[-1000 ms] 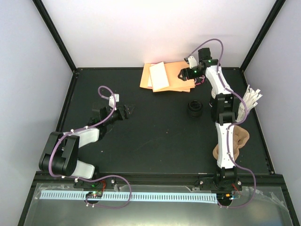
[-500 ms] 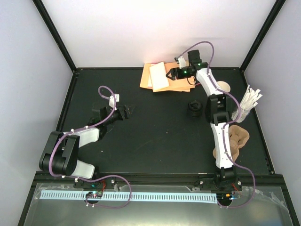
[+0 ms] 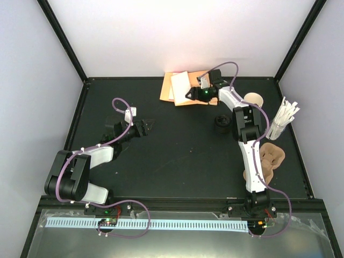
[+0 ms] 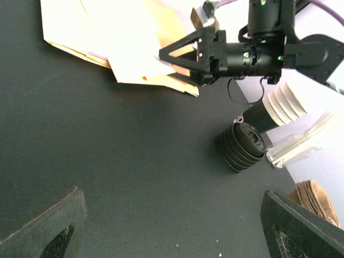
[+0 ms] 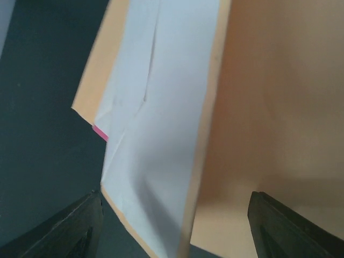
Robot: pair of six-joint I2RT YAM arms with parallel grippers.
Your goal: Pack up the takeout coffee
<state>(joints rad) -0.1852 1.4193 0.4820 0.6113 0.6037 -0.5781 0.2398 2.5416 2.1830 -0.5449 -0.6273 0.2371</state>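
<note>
**Cup sits well right of the right gripper, which is at the bags**

The takeout cup [image 3: 252,100] stands on the bench [image 3: 177,161] at the back right, its cream-white mouth showing from above. Its black lid [image 3: 222,122] lies apart from it, nearer the middle.

The right gripper [image 3: 191,95] is well to the left of both. Its jaws are spread wide and hold nothing, poised over the edge of the flat paper bags [image 3: 167,92], which are orange-tan with a white one [image 3: 181,86] on top.

The left gripper [image 3: 145,128] is far off on the bench's left side, its jaws also wide apart and empty.

A bundle of white straws [image 3: 285,114] stands in a clear holder right of the cup. The brown pulp carrier [image 3: 273,157] lies nearer the arm bases.
</note>
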